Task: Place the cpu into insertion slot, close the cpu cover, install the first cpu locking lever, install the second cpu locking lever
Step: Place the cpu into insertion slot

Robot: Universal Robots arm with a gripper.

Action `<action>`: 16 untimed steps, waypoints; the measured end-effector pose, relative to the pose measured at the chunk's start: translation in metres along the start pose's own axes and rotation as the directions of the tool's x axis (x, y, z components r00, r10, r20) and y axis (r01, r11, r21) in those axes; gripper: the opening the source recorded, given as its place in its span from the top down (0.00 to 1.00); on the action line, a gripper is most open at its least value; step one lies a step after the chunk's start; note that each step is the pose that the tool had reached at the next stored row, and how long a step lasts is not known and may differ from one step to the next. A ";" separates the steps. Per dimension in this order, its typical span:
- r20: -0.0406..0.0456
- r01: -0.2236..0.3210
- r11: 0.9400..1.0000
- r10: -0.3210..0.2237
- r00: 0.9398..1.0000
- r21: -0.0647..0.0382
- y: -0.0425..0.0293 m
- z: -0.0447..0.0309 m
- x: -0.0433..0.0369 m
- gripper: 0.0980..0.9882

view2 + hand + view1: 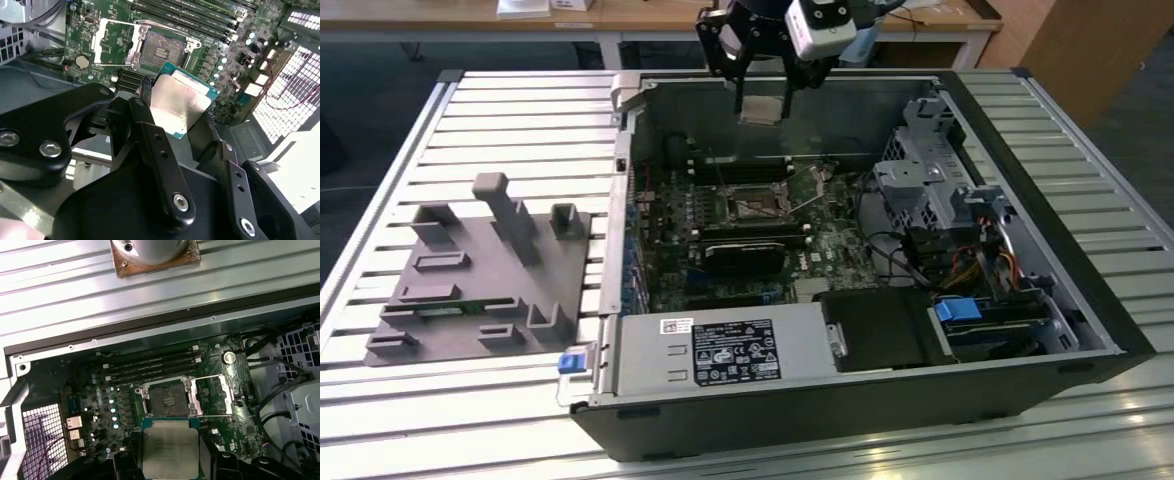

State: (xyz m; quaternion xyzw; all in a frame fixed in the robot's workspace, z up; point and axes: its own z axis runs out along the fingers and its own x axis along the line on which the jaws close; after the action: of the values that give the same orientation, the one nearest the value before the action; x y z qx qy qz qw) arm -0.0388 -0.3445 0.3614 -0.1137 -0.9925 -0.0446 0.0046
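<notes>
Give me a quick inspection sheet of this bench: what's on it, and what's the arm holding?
Surface: slatted metal table, open computer case lying on it.
Job's things: cpu held over the case; insertion slot empty; cpu cover swung open beside it.
Clutter: grey fixture block on the table, exterior view's left.
Grippers: gripper shut on the cpu.
Cables: coloured wires inside the case, apart from the slot.
Surroundings: wooden desk behind the table.
</notes>
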 end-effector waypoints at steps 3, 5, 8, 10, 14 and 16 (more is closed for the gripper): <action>0.001 -0.008 1.000 0.008 1.000 0.000 -0.0001 0.0001 0.0004 0.50; 0.001 -0.014 1.000 0.014 1.000 0.000 0.0000 0.0001 0.0004 0.50; 0.002 -0.019 1.000 0.019 1.000 0.000 0.0001 0.0002 0.0004 0.50; 0.002 -0.024 1.000 0.024 1.000 -0.001 0.0002 0.0002 0.0004 0.50; 0.003 -0.032 0.999 0.032 0.999 -0.001 0.0002 0.0002 0.0004 0.50; 0.003 -0.035 0.999 0.035 0.999 -0.001 0.0002 0.0002 0.0004 0.50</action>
State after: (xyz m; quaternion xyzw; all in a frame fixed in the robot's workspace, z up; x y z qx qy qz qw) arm -0.0391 -0.3441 0.3612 -0.1309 -0.9904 -0.0447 0.0037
